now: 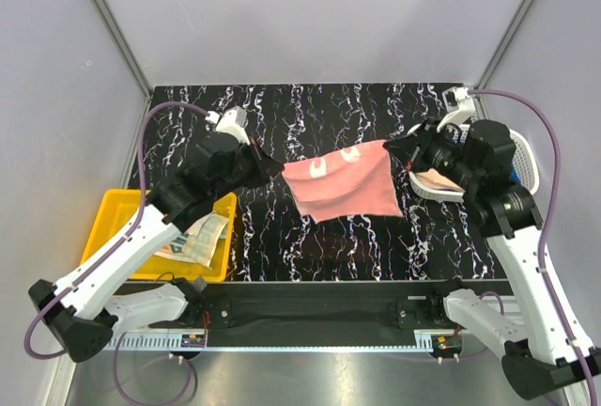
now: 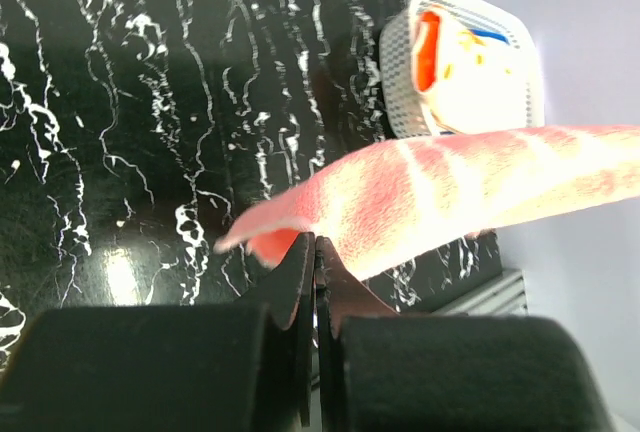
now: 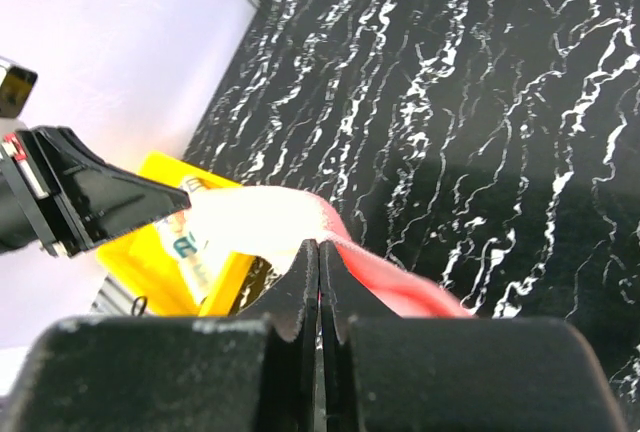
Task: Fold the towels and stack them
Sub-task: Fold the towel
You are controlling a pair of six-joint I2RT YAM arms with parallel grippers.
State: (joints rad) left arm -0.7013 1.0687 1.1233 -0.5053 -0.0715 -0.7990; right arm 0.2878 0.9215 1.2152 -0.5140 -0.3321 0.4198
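My left gripper (image 2: 315, 244) is clamped on one corner of the salmon-pink towel (image 1: 343, 180), jaws pressed together with only the cloth's edge between them. My right gripper (image 3: 318, 247) is closed the same way on the opposite corner.

The towel is off the black marbled table (image 1: 329, 246), strung between the two grippers above its middle. The top edge runs roughly level and the rest hangs loose toward the table's near side. Pale markings show near that top edge.

At the table's left edge is the yellow bin (image 1: 113, 227), with a beige lettered towel (image 1: 199, 237) lying inside, rumpled. At the table's right edge is the white mesh basket (image 2: 400, 82), holding more cloth (image 2: 470, 62), orange and pale with a blue strip. I cannot tell how many pieces are in there.
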